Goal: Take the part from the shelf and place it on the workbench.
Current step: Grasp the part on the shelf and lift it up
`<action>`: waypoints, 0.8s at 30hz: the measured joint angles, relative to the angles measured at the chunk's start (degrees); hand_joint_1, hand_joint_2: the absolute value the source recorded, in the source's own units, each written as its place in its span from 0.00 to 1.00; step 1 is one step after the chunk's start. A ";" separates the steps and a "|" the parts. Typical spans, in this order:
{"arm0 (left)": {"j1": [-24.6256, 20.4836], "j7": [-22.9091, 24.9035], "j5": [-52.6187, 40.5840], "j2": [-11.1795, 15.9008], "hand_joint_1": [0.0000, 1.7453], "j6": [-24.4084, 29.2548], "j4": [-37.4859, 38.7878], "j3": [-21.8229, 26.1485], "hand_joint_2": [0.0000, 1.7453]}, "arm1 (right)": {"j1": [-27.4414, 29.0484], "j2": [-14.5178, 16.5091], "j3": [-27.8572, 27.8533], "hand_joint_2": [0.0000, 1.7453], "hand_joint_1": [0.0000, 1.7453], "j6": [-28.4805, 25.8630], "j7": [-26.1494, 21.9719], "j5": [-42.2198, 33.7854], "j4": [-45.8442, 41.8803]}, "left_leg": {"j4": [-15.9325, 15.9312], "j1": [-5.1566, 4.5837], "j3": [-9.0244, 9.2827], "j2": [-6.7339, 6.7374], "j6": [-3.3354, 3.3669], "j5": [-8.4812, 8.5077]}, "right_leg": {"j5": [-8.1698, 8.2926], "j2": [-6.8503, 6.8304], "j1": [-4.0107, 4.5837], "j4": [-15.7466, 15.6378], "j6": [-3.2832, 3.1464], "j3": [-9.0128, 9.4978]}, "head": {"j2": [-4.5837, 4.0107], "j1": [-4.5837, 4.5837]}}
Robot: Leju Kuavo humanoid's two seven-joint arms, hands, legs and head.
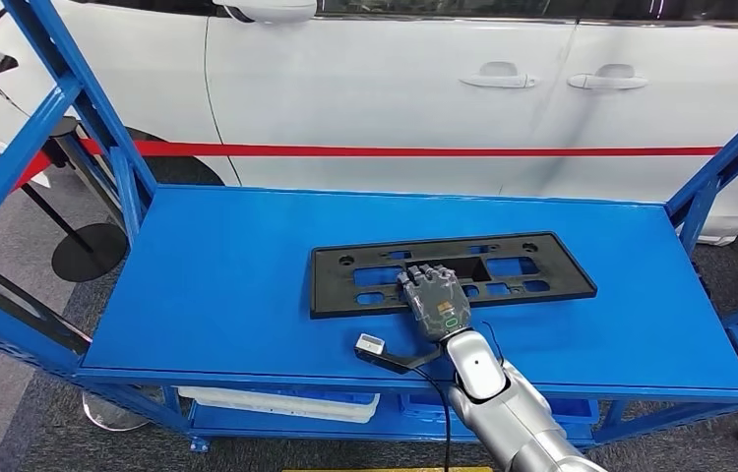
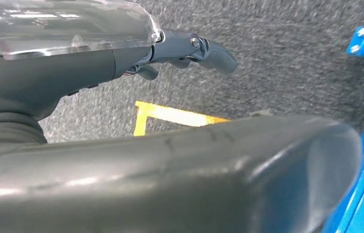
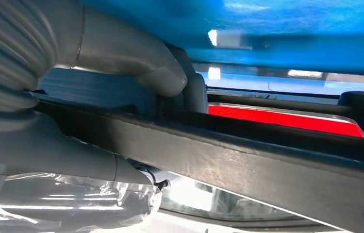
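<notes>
A flat black plastic part (image 1: 452,271) with rectangular cutouts is held above the top of a blue shelf (image 1: 227,285), roughly in the middle, with a white car (image 1: 424,88) behind it. The robot's right hand (image 1: 434,300) lies palm down over the part's near edge, and in the right wrist view its thumb (image 3: 136,53) and fingers sit on either side of the part's rim, gripping it. The left hand (image 2: 190,48) hangs over grey carpet beside yellow floor tape (image 2: 170,115), fingers loosely apart and holding nothing.
</notes>
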 joint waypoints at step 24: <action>0.16 -11.13 2.77 0.70 0.00 -7.85 0.00 4.29 0.00 | 2.49 0.65 -3.81 1.00 1.00 3.95 -33.89 -41.86 -13.09 | 0.89 0.00 0.12 -0.37 -1.95 -0.90 | 6.22 0.68 0.67 -11.47 -1.75 5.53 | 0.00 -0.40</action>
